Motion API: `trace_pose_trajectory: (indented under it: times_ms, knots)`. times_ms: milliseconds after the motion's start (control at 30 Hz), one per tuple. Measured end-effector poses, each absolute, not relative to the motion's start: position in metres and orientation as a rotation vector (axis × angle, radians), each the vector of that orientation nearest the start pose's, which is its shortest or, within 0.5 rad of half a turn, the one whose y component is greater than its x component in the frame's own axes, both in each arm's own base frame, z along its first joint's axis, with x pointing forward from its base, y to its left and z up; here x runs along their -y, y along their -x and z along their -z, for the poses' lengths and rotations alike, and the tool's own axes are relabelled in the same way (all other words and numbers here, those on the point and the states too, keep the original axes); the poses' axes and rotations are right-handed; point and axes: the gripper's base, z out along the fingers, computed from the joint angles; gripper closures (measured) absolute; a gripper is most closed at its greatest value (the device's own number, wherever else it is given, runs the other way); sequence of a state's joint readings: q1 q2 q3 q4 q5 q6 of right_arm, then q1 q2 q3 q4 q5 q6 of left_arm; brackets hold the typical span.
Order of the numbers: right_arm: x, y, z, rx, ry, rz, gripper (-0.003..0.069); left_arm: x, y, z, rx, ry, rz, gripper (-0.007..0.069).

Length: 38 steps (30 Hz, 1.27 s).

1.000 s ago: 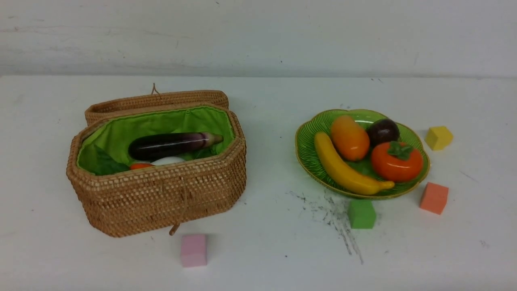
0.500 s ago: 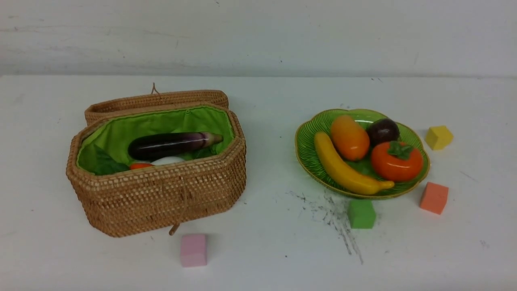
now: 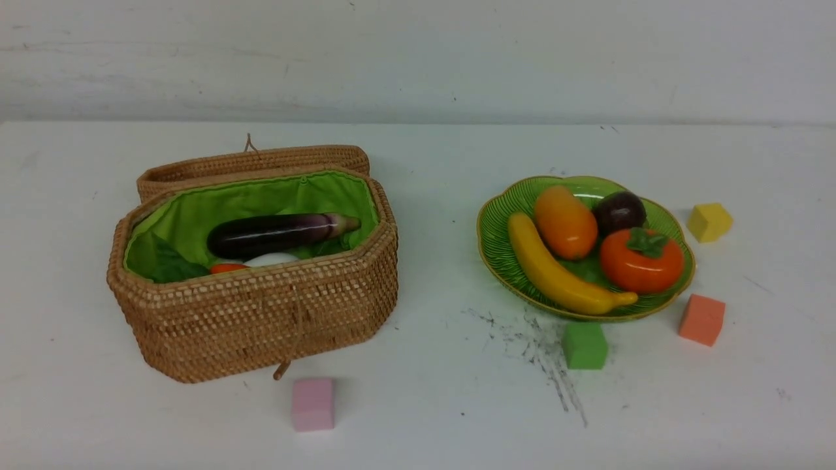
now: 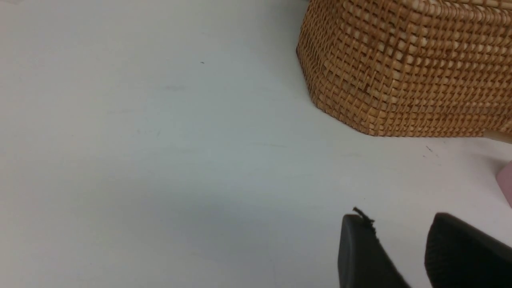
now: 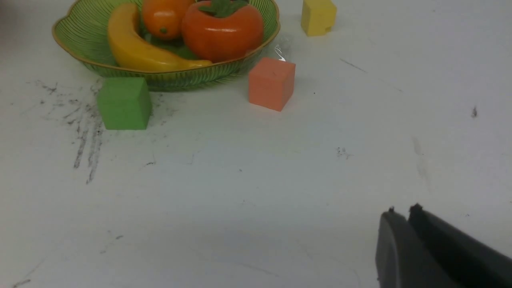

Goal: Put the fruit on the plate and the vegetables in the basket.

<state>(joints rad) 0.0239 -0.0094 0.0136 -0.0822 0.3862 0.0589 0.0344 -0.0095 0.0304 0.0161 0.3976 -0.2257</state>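
Note:
The woven basket [image 3: 261,320] stands open at the left, its lid folded back. The vegetables lie inside on the green lining: a purple eggplant [image 3: 274,235], a white radish [image 3: 271,260] and a bit of orange-red carrot [image 3: 227,267]. The green plate [image 3: 496,248] at the right holds the fruit: banana [image 3: 555,274], mango [image 3: 565,222], purple ball [image 3: 619,212] and persimmon [image 3: 640,261]. Neither arm shows in the front view. My left gripper [image 4: 400,219] hovers open and empty over bare table near the basket [image 4: 408,72]. My right gripper [image 5: 403,210] is shut and empty, well back from the plate [image 5: 180,78].
Foam cubes lie on the white table: pink [image 3: 313,404] in front of the basket, green [image 3: 584,345] and orange [image 3: 702,319] by the plate's front, yellow [image 3: 709,222] to its right. Dark scuff marks [image 3: 548,365] streak the table beside the green cube.

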Motion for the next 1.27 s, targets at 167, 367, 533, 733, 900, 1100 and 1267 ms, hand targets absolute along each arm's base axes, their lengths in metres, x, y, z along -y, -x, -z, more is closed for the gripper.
trace_pose_trajectory:
  times_ms: [167, 367, 533, 733, 900, 1100, 1267]
  knots:
    - [0.0016, -0.0522, -0.1745, -1.873, 0.017, 0.024, 0.0594, -0.0024, -0.0520, -0.1678, -1.889, 0.237, 0.114, 0.0386]
    - [0.0016, -0.0522, -0.1745, -1.873, 0.017, 0.024, 0.0586, -0.0024, -0.0520, -0.1678, -1.889, 0.237, 0.114, 0.0386]
    - [0.0016, -0.0522, -0.1745, -1.873, 0.015, 0.023, 0.0577, -0.0024, -0.0520, -0.1678, -1.889, 0.237, 0.114, 0.0386]
    - [0.0016, -0.0522, -0.1745, -1.873, 0.015, 0.023, 0.0568, -0.0024, -0.0520, -0.1678, -1.889, 0.237, 0.114, 0.0386]
    - [0.0016, -0.0522, -0.1745, -1.873, 0.015, 0.023, 0.0561, -0.0024, -0.0520, -0.1678, -1.889, 0.237, 0.114, 0.0386]
    - [0.0016, -0.0522, -0.1745, -1.873, 0.015, 0.023, 0.0552, -0.0024, -0.0520, -0.1678, -1.889, 0.237, 0.114, 0.0386]
    - [0.0016, -0.0522, -0.1745, -1.873, 0.015, 0.023, 0.0547, -0.0024, -0.0520, -0.1678, -1.889, 0.237, 0.114, 0.0386]
